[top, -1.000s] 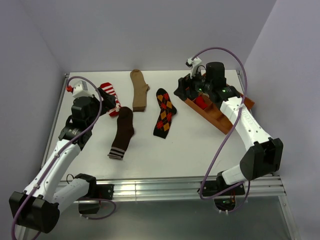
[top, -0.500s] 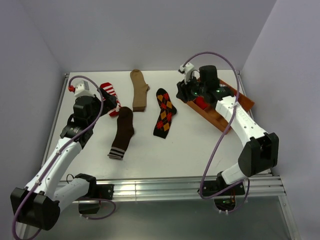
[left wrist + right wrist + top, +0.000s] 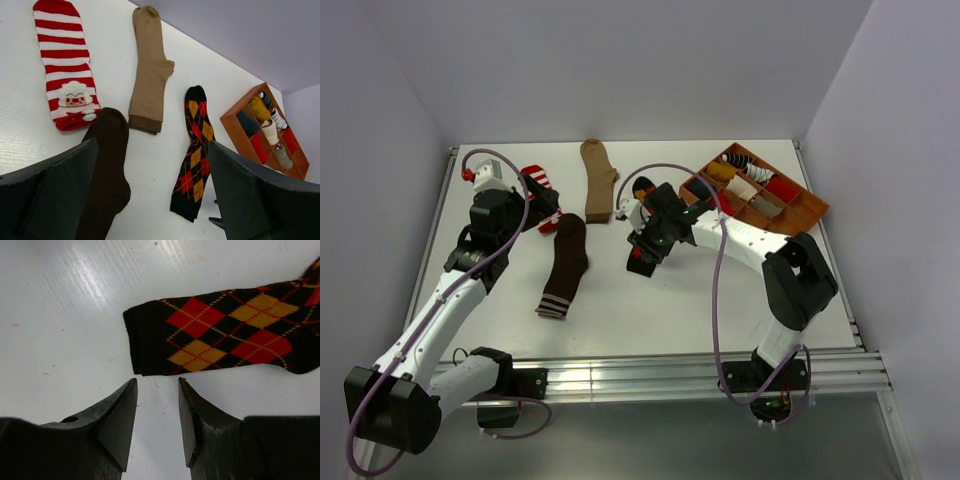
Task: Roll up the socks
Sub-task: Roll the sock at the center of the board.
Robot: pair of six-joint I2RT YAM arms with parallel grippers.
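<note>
Right hand (image 3: 157, 382): half-spread, pinching nothing, tips over bare bench (image 3: 75, 315).
Argyle sock (image 3: 220, 332): flat, its cuff edge just at 12 o'clock of the tips.
Risk: a pinch here (fabric lies just beyond) likely grabs air or only nudges the cuff.
Left hand (image 3: 152, 145): spread wide, holding nothing.

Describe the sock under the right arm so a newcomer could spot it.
On the white table, find the brown wooden divider tray at the far right. Nearest it lies a flat black sock with red and yellow argyle diamonds, the only diamond-patterned one beside a plain tan sock and a dark brown sock.
</note>
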